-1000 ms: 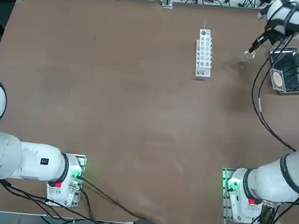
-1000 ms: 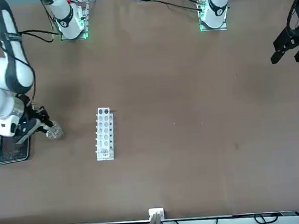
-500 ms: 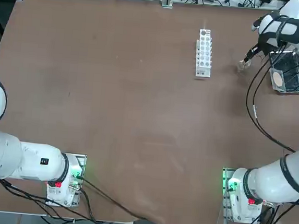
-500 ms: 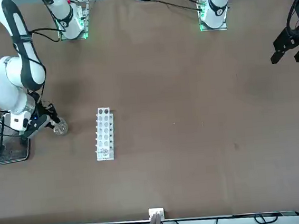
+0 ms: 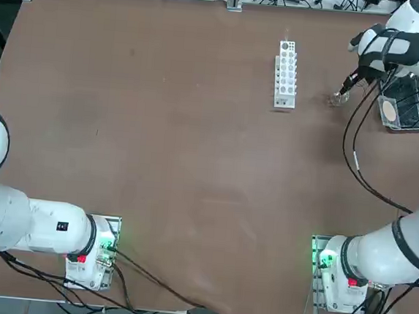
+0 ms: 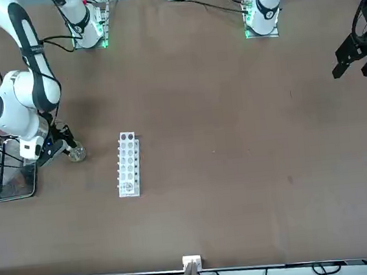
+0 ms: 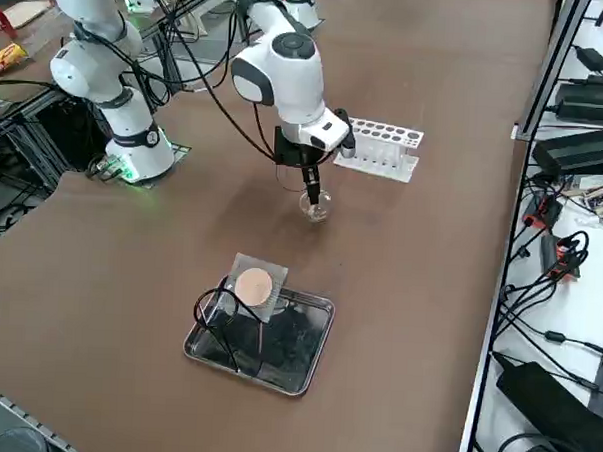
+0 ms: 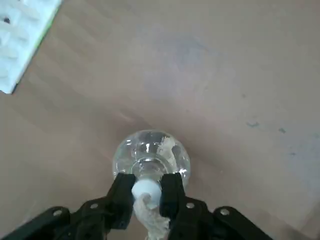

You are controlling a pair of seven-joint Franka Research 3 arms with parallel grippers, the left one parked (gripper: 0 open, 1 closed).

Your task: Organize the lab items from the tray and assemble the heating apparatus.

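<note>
My right gripper [image 8: 146,190] is shut on the white neck of a small clear glass burner [image 8: 151,155] with a frayed wick. It holds the burner [image 5: 337,99] upright, low at the table, between the white rack and the tray; contact with the table cannot be told. The gripper [image 7: 311,187] hangs straight above the burner [image 7: 315,207]. The shiny metal tray [image 7: 258,377] lies nearer the table's right edge. It holds a grey mesh square with a tan round centre [image 7: 253,285] and a thin dark wire stand [image 7: 222,321]. In the top view the mesh [image 5: 389,109] sits in the tray [image 5: 408,128].
A white holed rack [image 5: 286,73] lies on the table just right of the burner in the front view [image 6: 128,164] and side view [image 7: 378,148]. My arm's cable [image 5: 357,144] loops over the table beside the tray. Brown tabletop stretches toward the bases.
My right gripper has carried the burner from beside the tray toward the rack and lowered it to the table surface. The tray's contents have not moved.
</note>
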